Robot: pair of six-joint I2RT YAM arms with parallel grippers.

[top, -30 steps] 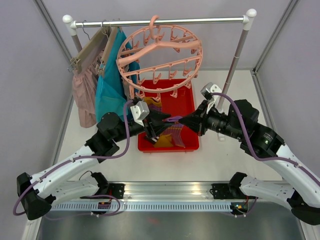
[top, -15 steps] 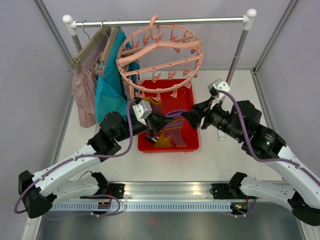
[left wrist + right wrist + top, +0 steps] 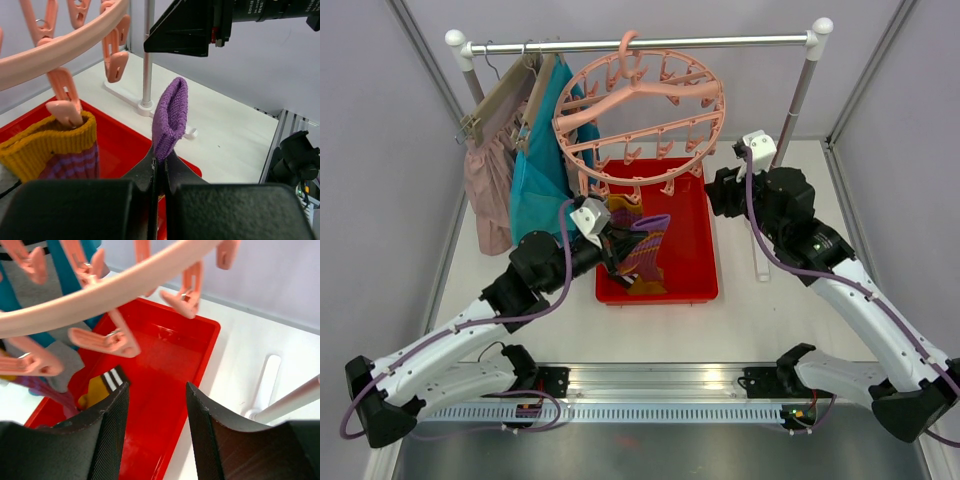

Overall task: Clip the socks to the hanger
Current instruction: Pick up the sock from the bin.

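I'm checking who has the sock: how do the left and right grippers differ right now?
The left gripper is shut on the purple sock; the right gripper is open and empty. The left is over the near half of the tray, the right by its far end. Both are close to the hanger.

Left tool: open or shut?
Shut on the purple sock: the left tool pinches the cuff's lower edge, no gap showing.

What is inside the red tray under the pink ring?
A sock in the near left part of the red tray: mustard and black-and-white striped. The left claw and the purple sock it holds cover what lies beneath.
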